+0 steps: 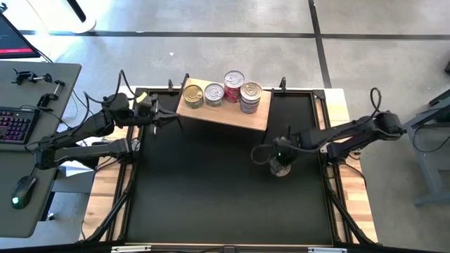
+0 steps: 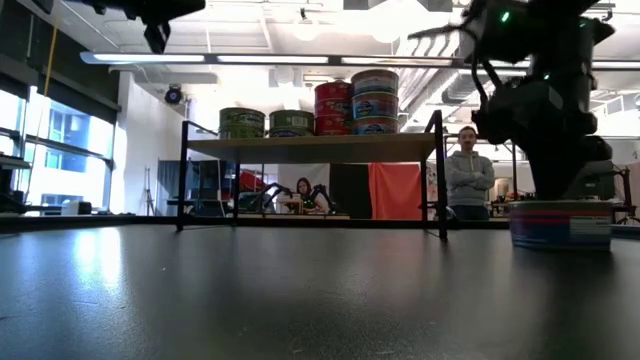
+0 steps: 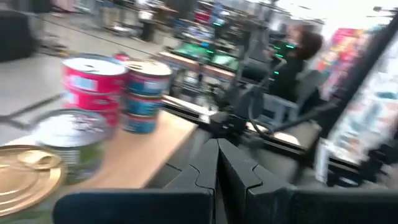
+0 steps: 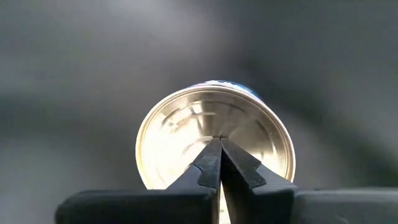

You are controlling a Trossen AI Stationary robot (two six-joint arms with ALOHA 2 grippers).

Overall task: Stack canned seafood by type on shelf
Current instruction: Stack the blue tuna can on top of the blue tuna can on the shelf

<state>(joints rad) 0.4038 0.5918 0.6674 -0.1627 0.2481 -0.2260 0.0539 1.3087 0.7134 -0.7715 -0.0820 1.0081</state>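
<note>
The shelf (image 1: 226,114), a light wooden board on thin black legs, stands at the far side of the black mat (image 1: 211,190). On it sit a gold-lidded can (image 1: 193,95), a silver-lidded can (image 1: 214,94), a red stack (image 1: 233,84) and a bluish stack (image 1: 250,95). One more bluish can (image 2: 560,225) stands on the mat at the right, its base flat on the mat. My right gripper (image 4: 219,142) is shut and points down over that can's lid. My left gripper (image 3: 217,155) is shut and level, off the shelf's left end, touching nothing. My right gripper has its shut fingertips (image 4: 211,152) on the middle of the can's silver lid (image 4: 186,134), coming from above and pointing down. The can stands upright with its base on the mat (image 2: 560,245).
Black frame posts and cables run along the mat's edges (image 1: 327,119). A desk with a keyboard (image 1: 15,125) and mouse stands left of the table. People (image 2: 470,170) stand and sit in the room behind the shelf. The mat's near half lies open.
</note>
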